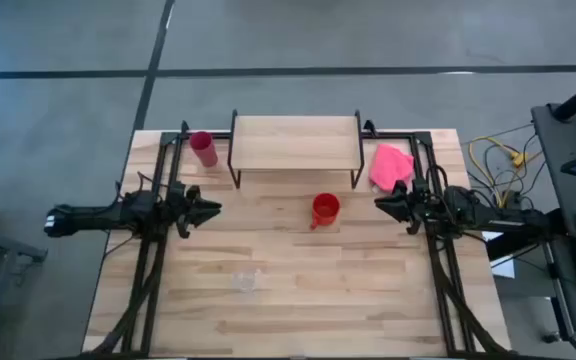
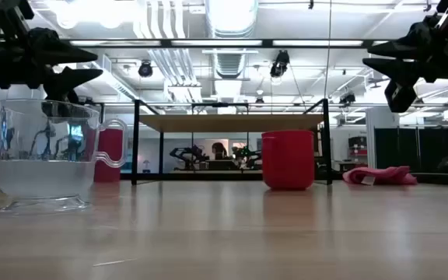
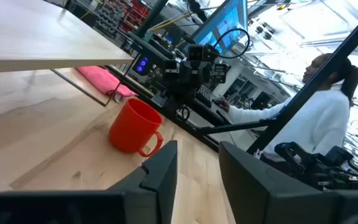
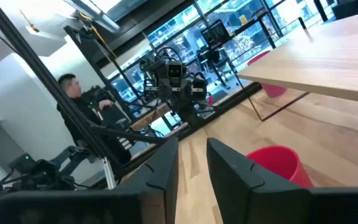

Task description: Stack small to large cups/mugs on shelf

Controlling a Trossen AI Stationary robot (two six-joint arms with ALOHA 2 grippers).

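The shelf [image 1: 293, 142], a light plank on thin black legs, stands at the table's far middle. The magenta tumbler [image 1: 204, 148] stands upright on the table to the shelf's left. The red mug [image 1: 325, 210] stands upright on the table in front of the shelf's right end, and also shows in the left wrist view [image 3: 135, 126]. The clear glass [image 1: 245, 282] stands on the table near the front, and looms large in the low view [image 2: 49, 155]. My left gripper [image 1: 215, 209] hovers open at the left. My right gripper [image 1: 379, 204] hovers open, to the right of the mug.
A soft pink cloth [image 1: 390, 165] lies on the table by the shelf's right legs. Black frame rails [image 1: 158, 250] run along the table's left and right sides. People sit at desks beyond the table [image 3: 316, 106].
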